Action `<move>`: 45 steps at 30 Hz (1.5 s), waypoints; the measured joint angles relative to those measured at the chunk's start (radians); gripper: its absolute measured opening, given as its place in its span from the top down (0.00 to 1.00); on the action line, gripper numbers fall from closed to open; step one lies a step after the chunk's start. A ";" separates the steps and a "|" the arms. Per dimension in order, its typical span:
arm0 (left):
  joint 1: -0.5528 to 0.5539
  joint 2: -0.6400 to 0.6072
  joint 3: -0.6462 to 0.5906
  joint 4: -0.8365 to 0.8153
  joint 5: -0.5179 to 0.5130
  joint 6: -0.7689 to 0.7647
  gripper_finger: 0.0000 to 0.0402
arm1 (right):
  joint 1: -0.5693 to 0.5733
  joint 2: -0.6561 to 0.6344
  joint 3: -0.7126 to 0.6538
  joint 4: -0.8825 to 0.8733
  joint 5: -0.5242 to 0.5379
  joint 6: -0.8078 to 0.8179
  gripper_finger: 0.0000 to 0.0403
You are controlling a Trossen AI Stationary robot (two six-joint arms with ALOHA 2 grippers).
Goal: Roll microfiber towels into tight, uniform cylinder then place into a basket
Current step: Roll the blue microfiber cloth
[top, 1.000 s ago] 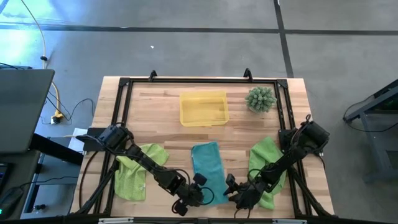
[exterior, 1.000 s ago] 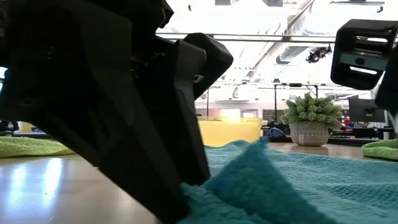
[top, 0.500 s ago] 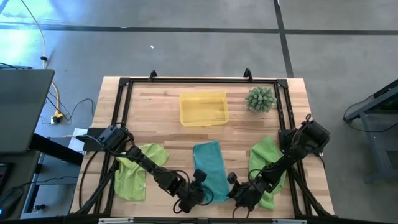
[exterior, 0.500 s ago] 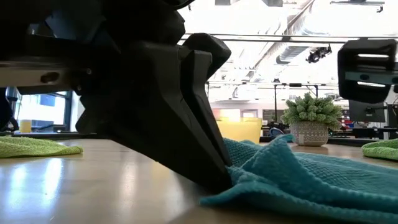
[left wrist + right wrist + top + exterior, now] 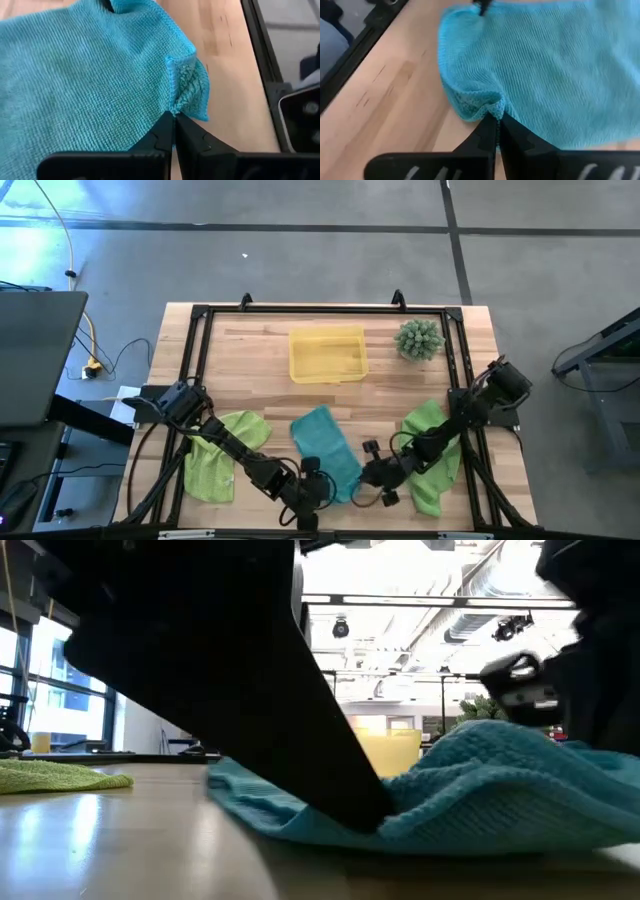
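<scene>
Both arms are down at the near edge of the table [image 5: 250,345], working the teal towel [image 5: 325,450] from either side. The left gripper [image 5: 174,116] has its fingers pressed tight together on the towel's near corner, a small fold of hem pinched right at the tips. The right gripper [image 5: 497,117] is clamped just the same on the other near corner, teal cloth bunching at its tips. From above, the left gripper [image 5: 312,492] sits at the towel's near left edge and the right gripper [image 5: 372,476] at its near right edge, the two close together with the cloth between them. The towel lies skewed in the middle of the table, its far end angled toward the left, well short of the basket [image 5: 327,355]. At table height the teal towel [image 5: 480,790] humps up off the wood in a soft ridge, with a dark arm filling much of the frame in front of it; which arm that is, I can't quite tell from down here. One lime-green towel [image 5: 222,452] lies crumpled at the left under the left arm, and the other green towel [image 5: 432,442] lies at the right under the right arm. The basket stands at the far middle of the table, with the plant [image 5: 419,339] just to its right.
</scene>
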 joint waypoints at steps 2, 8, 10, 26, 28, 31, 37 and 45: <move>-0.003 0.000 0.000 0.001 -0.005 -0.082 1.00 | -0.022 0.000 0.000 0.000 -0.042 0.059 1.00; -0.022 0.000 0.000 -0.016 -0.045 -0.230 1.00 | -0.063 -0.001 0.000 0.008 -0.127 0.184 1.00; -0.031 0.000 0.001 -0.018 -0.055 -0.238 1.00 | -0.075 -0.001 0.000 0.019 -0.168 0.216 1.00; -0.061 -0.075 0.002 -0.153 -0.102 -0.413 1.00 | -0.159 -0.003 0.001 0.081 -0.323 0.396 1.00; -0.065 -0.083 0.002 -0.186 -0.109 -0.420 1.00 | -0.169 -0.003 0.001 0.075 -0.320 0.411 1.00; -0.071 -0.084 0.002 -0.236 -0.111 -0.459 1.00 | -0.182 -0.003 0.002 0.065 -0.283 0.413 1.00; -0.074 -0.085 0.002 -0.294 -0.105 -0.537 1.00 | -0.198 -0.003 0.002 0.048 -0.178 0.412 1.00; -0.074 -0.085 0.002 -0.338 -0.106 -0.604 1.00 | -0.208 -0.003 0.002 0.037 -0.116 0.391 1.00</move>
